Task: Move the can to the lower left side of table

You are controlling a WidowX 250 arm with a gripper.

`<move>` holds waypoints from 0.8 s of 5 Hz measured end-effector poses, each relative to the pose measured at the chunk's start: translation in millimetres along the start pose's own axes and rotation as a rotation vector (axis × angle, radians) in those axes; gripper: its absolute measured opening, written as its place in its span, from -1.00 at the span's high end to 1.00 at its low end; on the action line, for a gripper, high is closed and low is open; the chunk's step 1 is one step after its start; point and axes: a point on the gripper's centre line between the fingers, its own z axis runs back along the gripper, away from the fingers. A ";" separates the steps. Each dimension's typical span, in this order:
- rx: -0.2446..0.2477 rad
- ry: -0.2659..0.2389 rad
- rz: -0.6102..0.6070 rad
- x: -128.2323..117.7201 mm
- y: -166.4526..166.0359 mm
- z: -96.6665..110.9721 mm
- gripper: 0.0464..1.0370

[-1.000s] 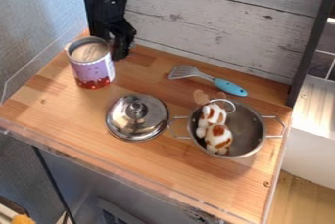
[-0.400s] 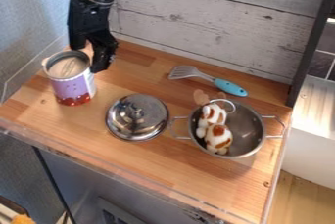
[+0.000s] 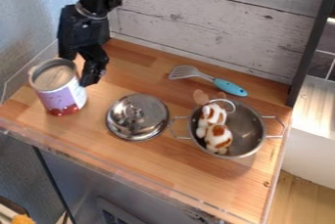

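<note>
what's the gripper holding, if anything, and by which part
Nothing, it seems: the gripper is open and pushing the purple-and-red can from its right side.

can (image 3: 60, 91): one | lid (image 3: 137, 119): one | pot (image 3: 250, 129): one | pot handles (image 3: 280, 126): two | spatula (image 3: 214, 80): one | spotted plush toy (image 3: 216, 132): one | wooden tabletop (image 3: 170, 164): one | black gripper (image 3: 84, 71): one
</note>
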 end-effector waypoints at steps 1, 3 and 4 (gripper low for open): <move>-0.011 -0.014 0.012 15.3 1.1 -2.2 -0.93; -0.050 -0.012 0.031 24.7 -4.7 9.4 -0.93; -0.046 0.000 0.029 21.9 -6.4 12.3 -0.93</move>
